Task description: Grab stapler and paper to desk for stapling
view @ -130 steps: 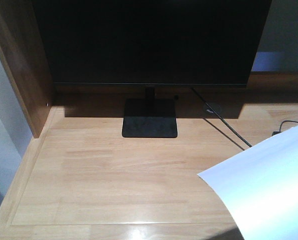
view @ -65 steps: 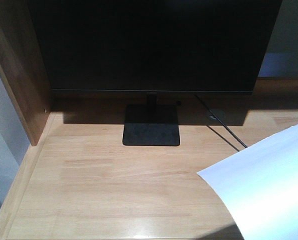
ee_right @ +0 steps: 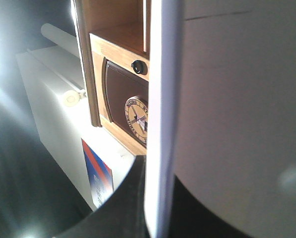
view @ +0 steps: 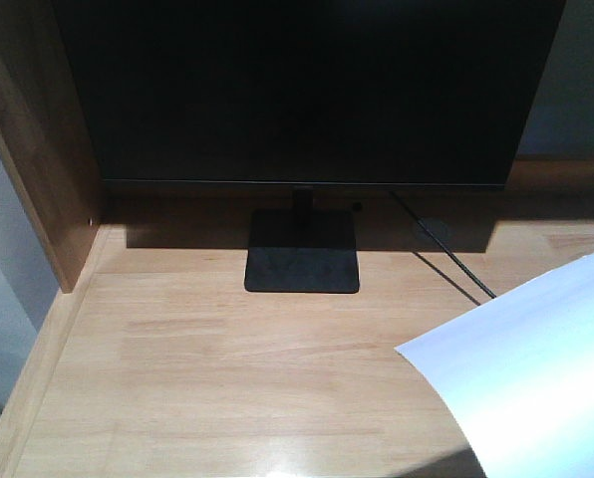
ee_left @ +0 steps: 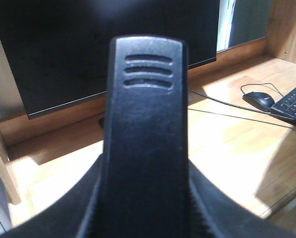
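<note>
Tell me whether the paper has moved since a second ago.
No: the paper has stayed put, its corner no nearer the monitor base.

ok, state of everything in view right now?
Stapler: clamped in left gripper, off the desk.
Paper: pinched in right gripper, bowed, over the desk's right side.
Monitor: screen dark.
Mouse: resting on the desk.

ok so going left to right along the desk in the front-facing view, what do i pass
dark wood side panel → monitor stand base → black cable → paper. The monitor screen spans most of the width, so it's left out.
</note>
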Controlling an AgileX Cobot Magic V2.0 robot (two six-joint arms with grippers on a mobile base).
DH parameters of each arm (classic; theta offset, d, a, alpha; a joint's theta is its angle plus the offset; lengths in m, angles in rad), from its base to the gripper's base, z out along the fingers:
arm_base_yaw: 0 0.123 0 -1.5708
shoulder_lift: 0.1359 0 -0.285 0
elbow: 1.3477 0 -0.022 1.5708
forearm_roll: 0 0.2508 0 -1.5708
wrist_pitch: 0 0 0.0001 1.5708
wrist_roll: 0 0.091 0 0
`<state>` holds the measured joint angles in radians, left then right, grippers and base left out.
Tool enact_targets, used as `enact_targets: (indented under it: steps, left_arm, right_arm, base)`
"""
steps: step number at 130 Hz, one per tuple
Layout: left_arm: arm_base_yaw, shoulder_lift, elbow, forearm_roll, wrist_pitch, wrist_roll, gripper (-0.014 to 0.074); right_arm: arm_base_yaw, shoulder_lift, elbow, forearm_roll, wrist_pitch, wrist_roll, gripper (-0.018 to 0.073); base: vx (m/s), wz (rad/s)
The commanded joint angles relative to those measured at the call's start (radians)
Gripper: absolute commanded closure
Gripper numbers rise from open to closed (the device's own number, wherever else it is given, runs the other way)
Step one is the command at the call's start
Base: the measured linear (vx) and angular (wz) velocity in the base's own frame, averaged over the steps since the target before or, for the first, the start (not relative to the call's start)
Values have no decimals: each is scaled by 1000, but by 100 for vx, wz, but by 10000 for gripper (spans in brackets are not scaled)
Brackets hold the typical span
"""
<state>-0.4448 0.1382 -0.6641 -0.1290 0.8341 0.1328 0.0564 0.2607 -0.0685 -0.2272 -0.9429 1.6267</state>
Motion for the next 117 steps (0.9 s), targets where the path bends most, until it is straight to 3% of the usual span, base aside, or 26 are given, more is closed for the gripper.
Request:
enact_targets:
  steps: [1, 72, 108, 117]
  left_arm:
    - [-4, 15, -29, -14, -115, 1, 602]
    - [-4, 15, -29, -17, -111, -1, 603]
    - [-3, 156, -29, -23, -316, 1, 603]
    - [-3, 240, -29, -64, -363, 28, 603]
  right_arm:
    - [-8, 9, -27, -1, -44, -9, 566]
    - [-8, 9, -27, -1, -44, -9, 566]
    - [-8, 9, -27, -1, -43, -9, 566]
    - [-8, 9, -27, -1, -43, -9, 566]
  base:
    - [0, 0]
    - [0, 0]
    - [0, 0]
    - [0, 0]
